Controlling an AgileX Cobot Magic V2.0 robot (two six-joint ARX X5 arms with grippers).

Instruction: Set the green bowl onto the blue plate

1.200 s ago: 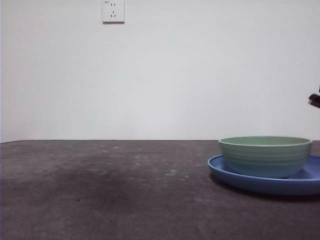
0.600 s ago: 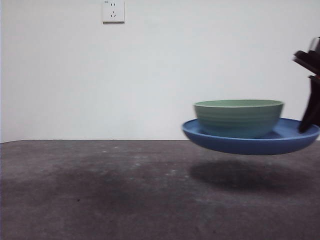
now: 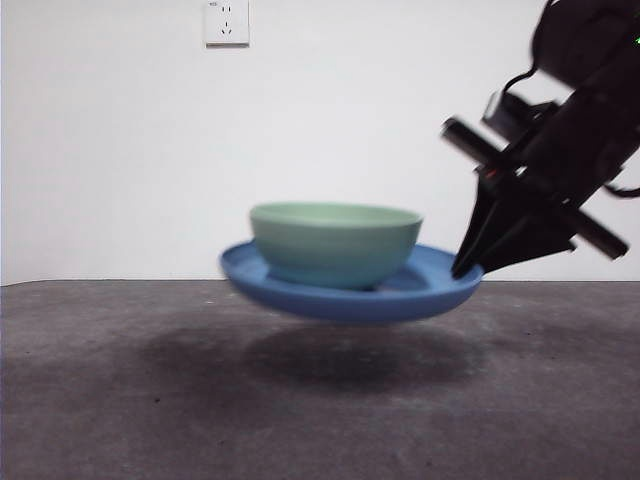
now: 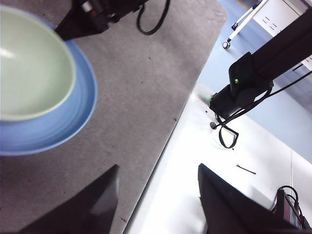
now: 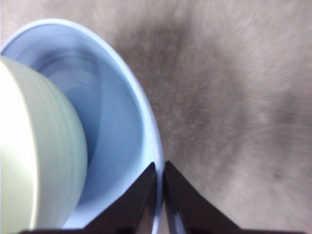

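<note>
Right gripper (image 5: 160,168) lifts one blue plate (image 3: 300,290), one green bowl (image 3: 335,240).

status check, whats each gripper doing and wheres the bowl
Right gripper shut on blue plate rim, plate airborne above the table. Green bowl sitting in the plate. Left gripper open, idle off to the side. Nothing in the way.

I see the green bowl (image 3: 335,243), pale mint with faint ridges, sitting upright inside the blue plate (image 3: 440,290). The glossy plate hangs clear of the table, roughly level, its rim pinched in my right gripper (image 3: 466,268), bowl just beside the jaws.
</note>
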